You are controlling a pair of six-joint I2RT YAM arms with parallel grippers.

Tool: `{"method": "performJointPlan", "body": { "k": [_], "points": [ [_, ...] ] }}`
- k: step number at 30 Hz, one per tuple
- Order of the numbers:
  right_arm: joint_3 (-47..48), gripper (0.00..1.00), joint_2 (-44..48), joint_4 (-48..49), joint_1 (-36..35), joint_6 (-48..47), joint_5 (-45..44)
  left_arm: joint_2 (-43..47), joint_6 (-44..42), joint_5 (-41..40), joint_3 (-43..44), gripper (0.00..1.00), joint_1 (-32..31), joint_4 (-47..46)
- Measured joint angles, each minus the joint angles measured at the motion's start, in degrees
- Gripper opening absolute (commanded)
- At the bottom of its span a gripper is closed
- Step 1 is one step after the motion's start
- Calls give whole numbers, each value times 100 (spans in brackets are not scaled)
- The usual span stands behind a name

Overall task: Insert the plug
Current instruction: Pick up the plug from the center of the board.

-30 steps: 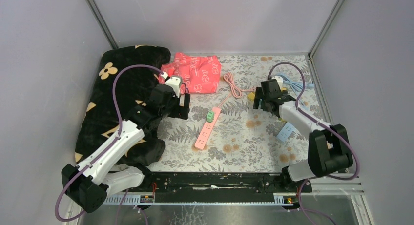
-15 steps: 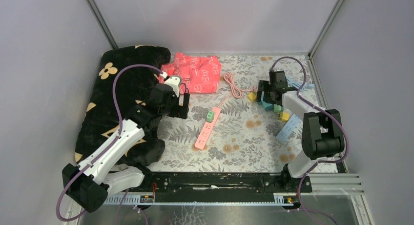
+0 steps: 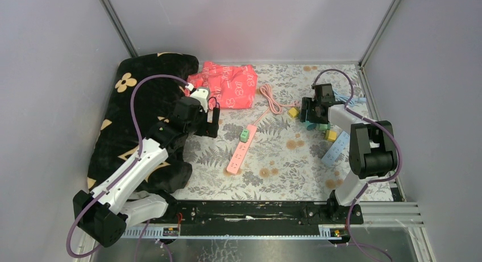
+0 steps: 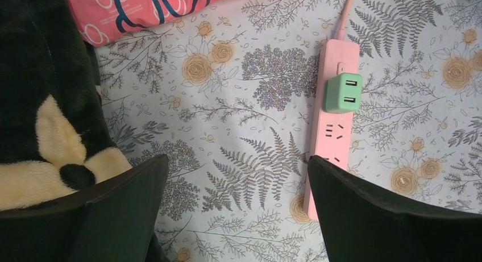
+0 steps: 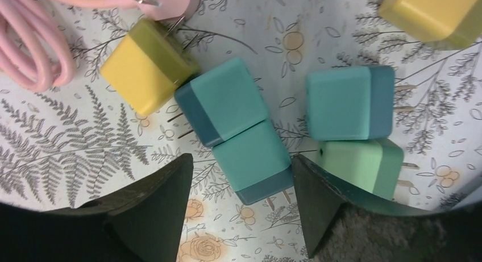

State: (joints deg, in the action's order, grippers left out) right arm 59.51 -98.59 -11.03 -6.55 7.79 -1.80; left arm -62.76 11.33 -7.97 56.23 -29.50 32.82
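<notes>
Well right of the pink power strip [image 3: 239,151], the right gripper [image 3: 311,117] holds its fingers [image 5: 153,211] apart astride a teal plug [image 5: 253,159] lying on the tabletop [image 3: 273,159]. The left gripper [image 4: 236,177] hovers wide apart at the strip's left edge.

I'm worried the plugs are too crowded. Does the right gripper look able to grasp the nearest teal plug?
Probably yes: the right gripper straddles that teal plug, one finger each side, nothing over it. A second teal plug touches it and a pale green plug crowds one finger.
</notes>
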Motion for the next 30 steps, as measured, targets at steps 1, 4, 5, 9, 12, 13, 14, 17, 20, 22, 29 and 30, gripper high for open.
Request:
{"method": "performJointPlan", "body": {
  "k": [1,4,5,9,12,13,14,17,20,22,29,30],
  "points": [
    [0,70,0,-11,0,-9,66,0,0,2,-2,100,0,0],
    [0,69,0,-59,0,-28,251,0,0,2,-2,100,2,2],
    [0,69,0,-70,0,-31,304,0,0,2,-2,100,4,2],
    [-11,69,24,-85,0,-72,404,0,0,13,-2,100,4,0],
    [-44,70,83,-116,0,-157,452,-2,0,35,-2,100,4,0],
    [-57,71,94,-120,0,-186,463,-2,0,42,-2,100,4,0],
    [-70,71,101,-133,0,-208,496,-2,0,46,-2,100,4,0],
    [-146,71,122,-164,0,-249,612,-13,0,48,-2,100,4,0],
    [-260,72,262,-238,-7,-264,758,-31,0,48,-2,100,4,0],
    [-315,72,402,-264,-22,-264,811,-37,0,48,-2,100,4,-2],
    [-411,72,791,-179,-57,-184,389,-107,0,70,-2,100,4,-2],
    [-417,72,789,-160,-57,-170,345,-109,0,70,-2,100,4,-2]
  ]
}}
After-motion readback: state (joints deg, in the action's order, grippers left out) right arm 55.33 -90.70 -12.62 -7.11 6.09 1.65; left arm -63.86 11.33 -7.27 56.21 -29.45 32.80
